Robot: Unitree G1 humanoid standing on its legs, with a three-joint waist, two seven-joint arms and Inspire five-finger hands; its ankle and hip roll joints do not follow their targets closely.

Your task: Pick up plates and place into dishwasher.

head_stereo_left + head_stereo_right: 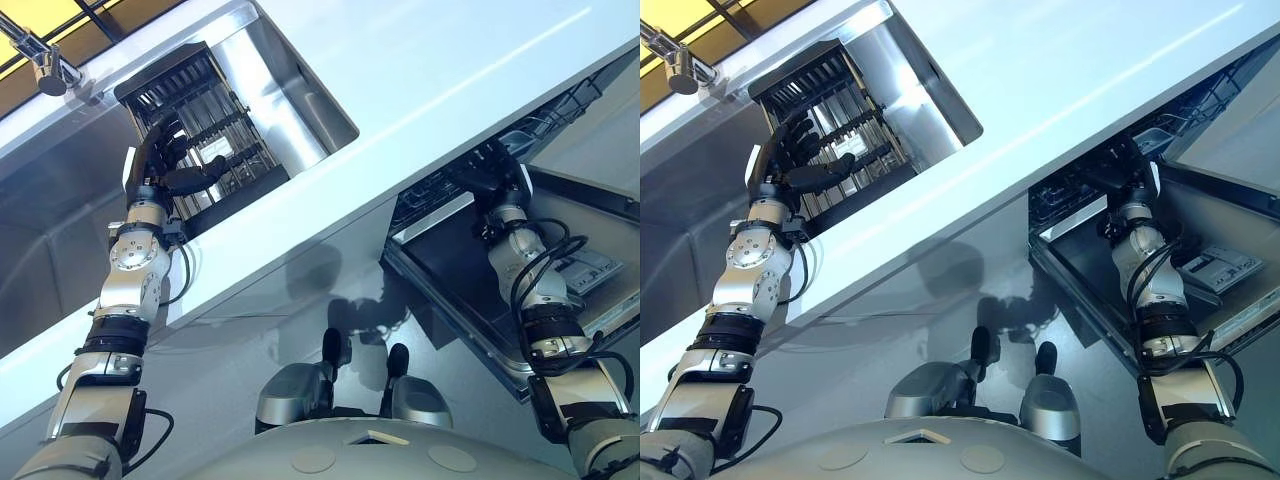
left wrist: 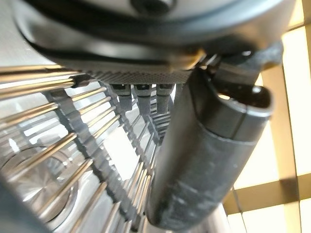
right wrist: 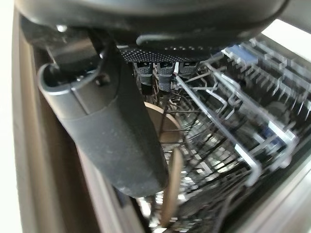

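Observation:
A beige plate [image 3: 171, 189] stands on edge in the wire dishwasher rack [image 3: 228, 126]. My right hand [image 1: 495, 180] reaches into that rack above the lowered door, open, and its thumb [image 3: 112, 136] lies close beside the plate's rim; I cannot tell whether they touch. My left hand [image 1: 160, 150] hovers over the dark dish rack [image 1: 215, 130] standing in the steel sink [image 1: 300, 110]. It is open with relaxed fingers and holds nothing. The bare metal rods of that rack [image 2: 73, 145] run past the left thumb [image 2: 204, 155].
A white countertop [image 1: 420, 70] runs between the sink and the dishwasher. The dishwasher door [image 1: 460, 290] lies open under my right arm, with a detergent compartment [image 1: 590, 270] on it. A faucet [image 1: 45, 65] stands at the sink's far left corner.

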